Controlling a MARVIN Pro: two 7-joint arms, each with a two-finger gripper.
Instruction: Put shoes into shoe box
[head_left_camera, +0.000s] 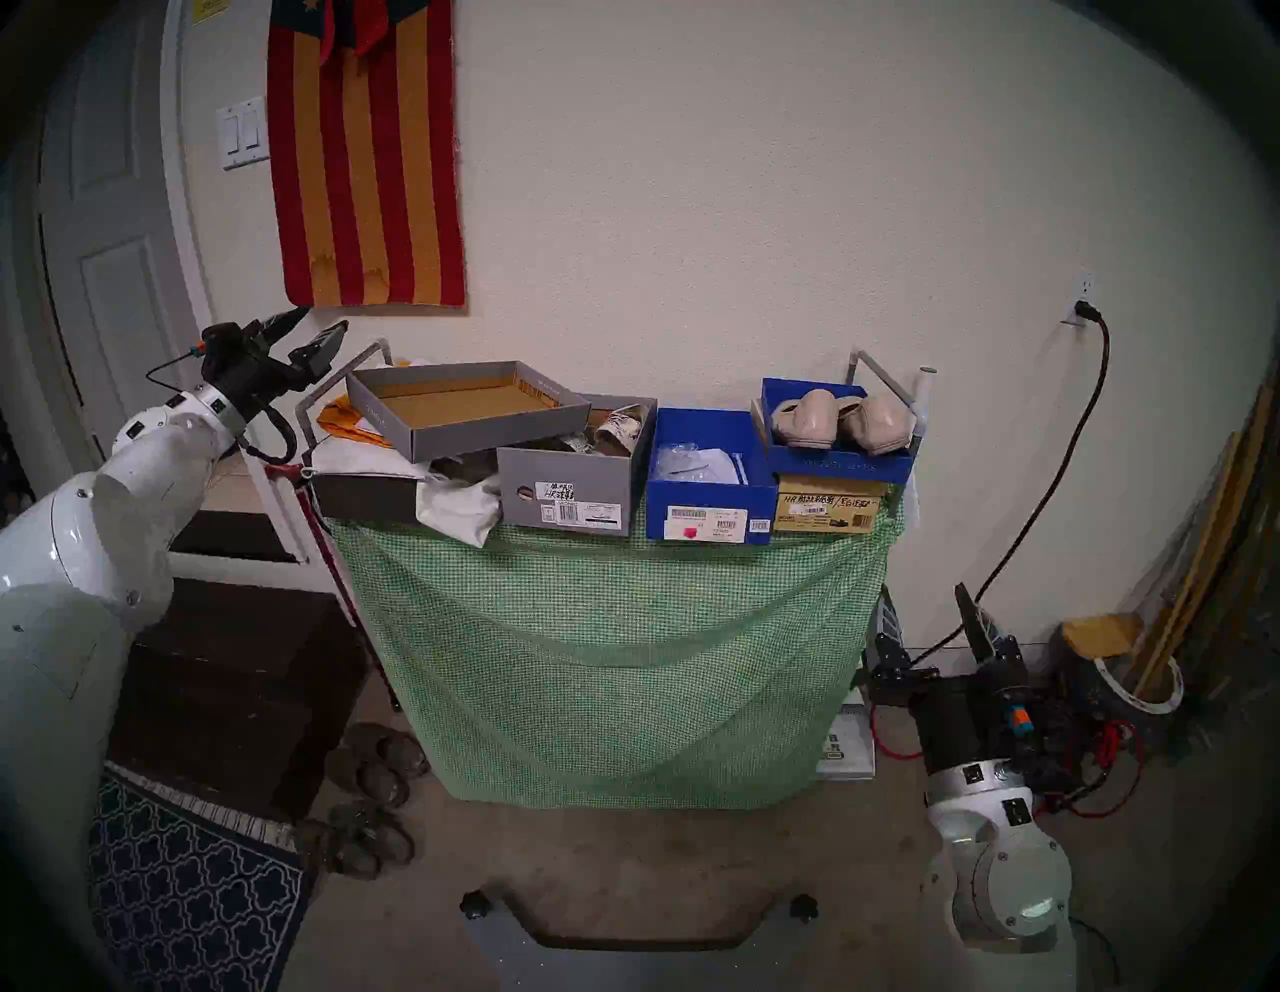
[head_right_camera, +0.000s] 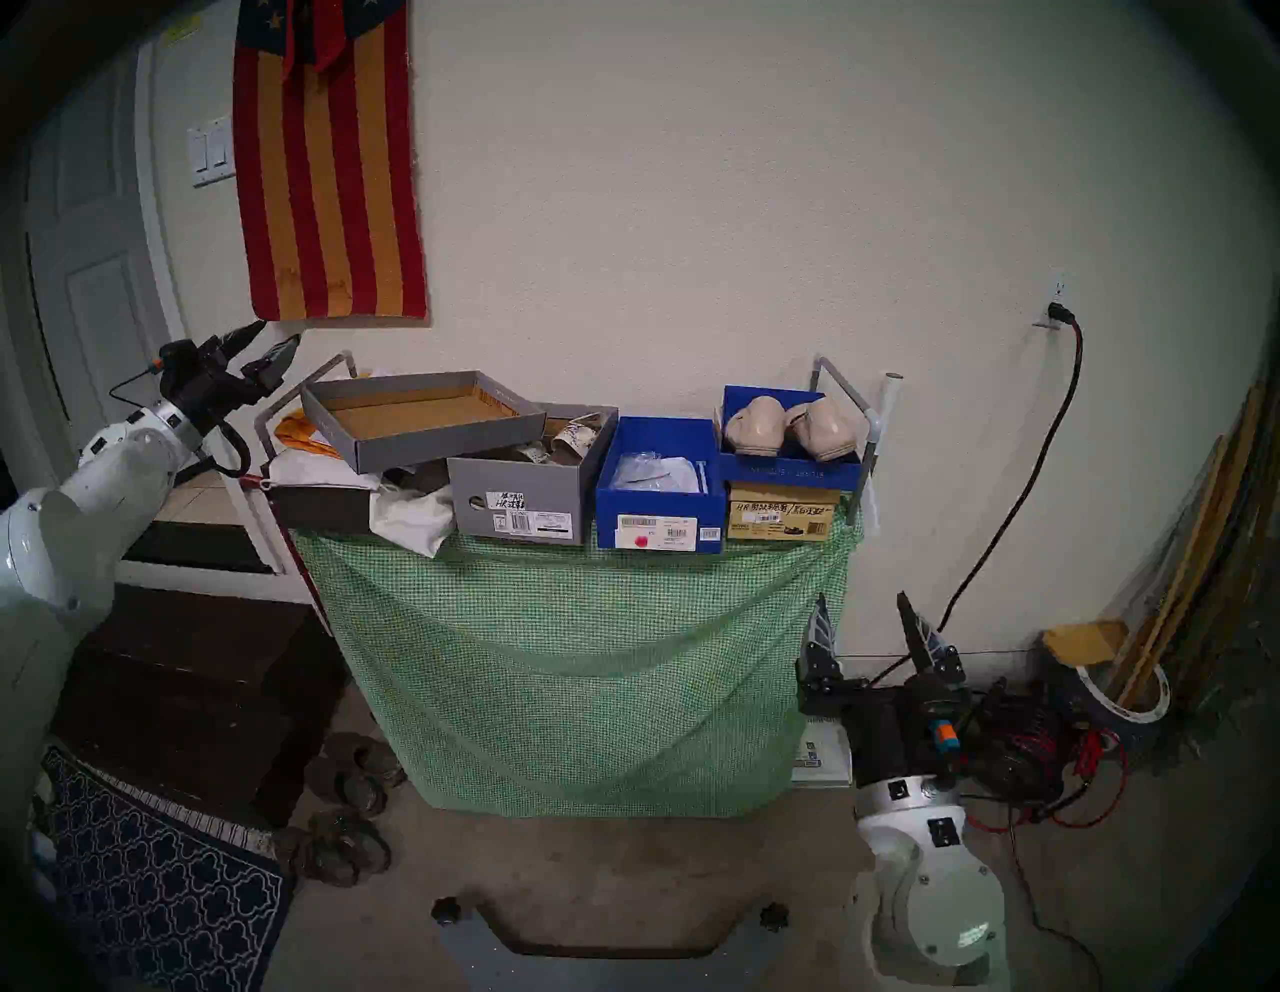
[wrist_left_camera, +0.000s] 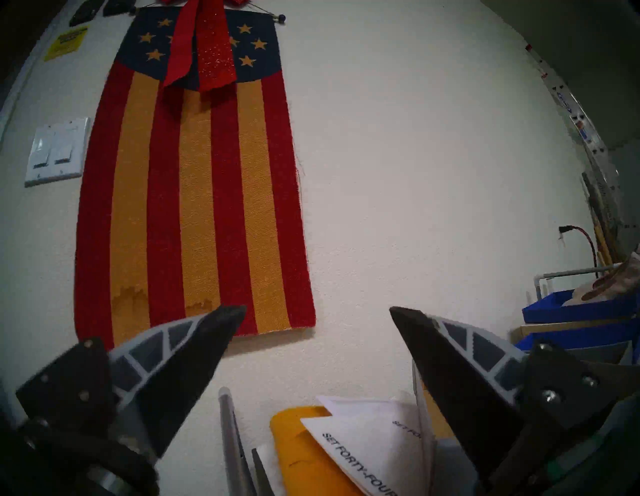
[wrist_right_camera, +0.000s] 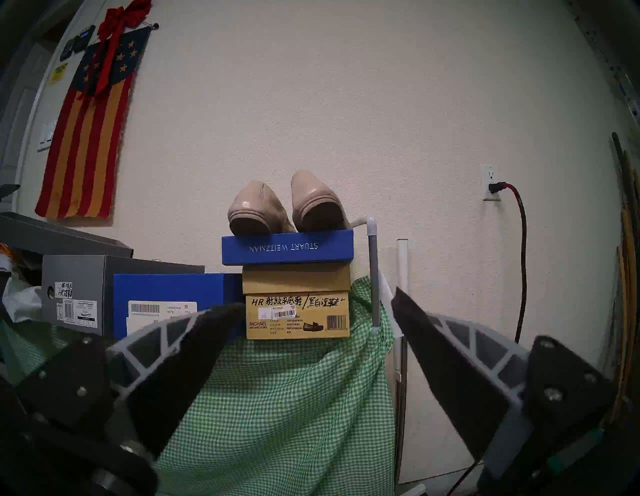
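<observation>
Head view: green checked cloth (head_left_camera: 609, 623) drapes the cart against a cream wall (head_left_camera: 762, 208).

Smooth beige leather flats (head_left_camera: 841, 420) sit on matt blue cardboard lid (head_left_camera: 841, 465).

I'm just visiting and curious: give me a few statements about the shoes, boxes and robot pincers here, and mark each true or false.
1. The beige flats sit on an upturned blue lid. True.
2. The left pincer holds a shoe. False: it is open and empty, up beside the table.
3. The open blue box holds a sandal. False: only clear plastic and paper show in it.
4. A grey lid lies partly across the grey box. True.
5. The right pincer is open. True.
</observation>
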